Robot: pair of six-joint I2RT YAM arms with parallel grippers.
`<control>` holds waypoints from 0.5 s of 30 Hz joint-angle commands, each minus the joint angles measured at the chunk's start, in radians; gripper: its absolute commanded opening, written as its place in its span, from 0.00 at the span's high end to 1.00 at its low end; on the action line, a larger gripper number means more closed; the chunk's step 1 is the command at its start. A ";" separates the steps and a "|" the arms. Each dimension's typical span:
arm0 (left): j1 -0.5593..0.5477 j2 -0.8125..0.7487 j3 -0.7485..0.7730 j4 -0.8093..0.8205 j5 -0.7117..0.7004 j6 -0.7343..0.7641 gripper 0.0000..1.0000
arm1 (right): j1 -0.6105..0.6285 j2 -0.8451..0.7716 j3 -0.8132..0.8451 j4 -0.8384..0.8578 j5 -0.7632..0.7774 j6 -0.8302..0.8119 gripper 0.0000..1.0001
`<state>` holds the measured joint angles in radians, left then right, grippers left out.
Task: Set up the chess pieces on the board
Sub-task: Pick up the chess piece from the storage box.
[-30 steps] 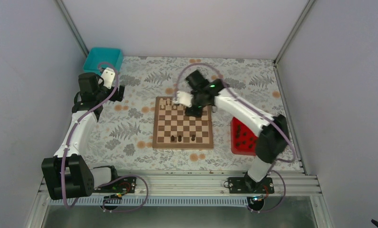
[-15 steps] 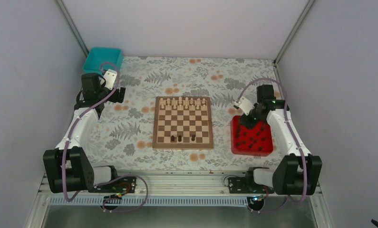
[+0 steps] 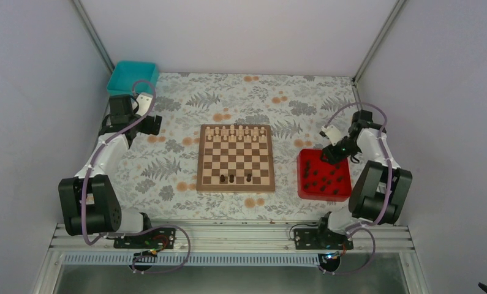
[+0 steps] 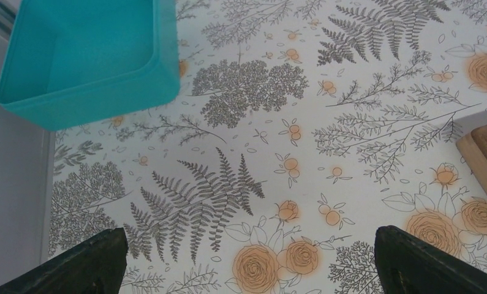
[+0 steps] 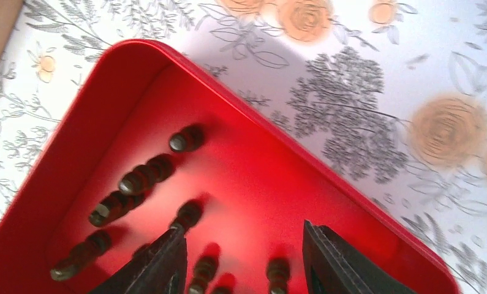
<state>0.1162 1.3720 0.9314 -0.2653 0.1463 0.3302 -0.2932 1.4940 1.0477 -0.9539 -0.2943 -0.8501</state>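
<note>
The wooden board (image 3: pixel 235 157) lies mid-table with three dark chess pieces (image 3: pixel 231 179) on its near row and a row of cream pieces along its far row. Several more dark pieces (image 3: pixel 324 177) lie in a red tray (image 3: pixel 345 193) to the board's right; they also show in the right wrist view (image 5: pixel 144 177). My right gripper (image 3: pixel 330 153) (image 5: pixel 244 263) is open and empty, hovering over the tray's far edge with pieces below its jaws. My left gripper (image 3: pixel 152 124) (image 4: pixel 247 263) is open and empty over the floral cloth left of the board, whose corner (image 4: pixel 486 147) shows at right.
A teal bin (image 3: pixel 132 76) (image 4: pixel 94 55) stands at the far left corner. The red tray's rim (image 5: pixel 94 110) is raised. Grey walls close in on three sides. A metal rail runs along the near edge.
My right arm swung from the board's far right corner over to the red tray. My left arm came down slightly.
</note>
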 commanded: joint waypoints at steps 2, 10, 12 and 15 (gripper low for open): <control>0.005 0.027 0.040 -0.012 -0.007 0.010 0.00 | 0.066 0.032 -0.006 -0.008 -0.087 0.017 0.50; 0.004 0.005 0.044 -0.020 0.007 0.005 0.00 | 0.122 0.004 -0.066 0.017 -0.061 0.035 0.49; 0.006 -0.004 0.044 -0.020 0.010 0.004 0.00 | 0.151 -0.001 -0.084 0.032 -0.034 0.049 0.49; 0.005 -0.022 0.039 -0.018 0.015 0.003 0.00 | 0.189 -0.022 -0.106 0.052 -0.015 0.067 0.48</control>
<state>0.1162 1.3853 0.9508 -0.2752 0.1436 0.3298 -0.1493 1.5154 0.9726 -0.9348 -0.3302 -0.8177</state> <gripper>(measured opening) 0.999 0.515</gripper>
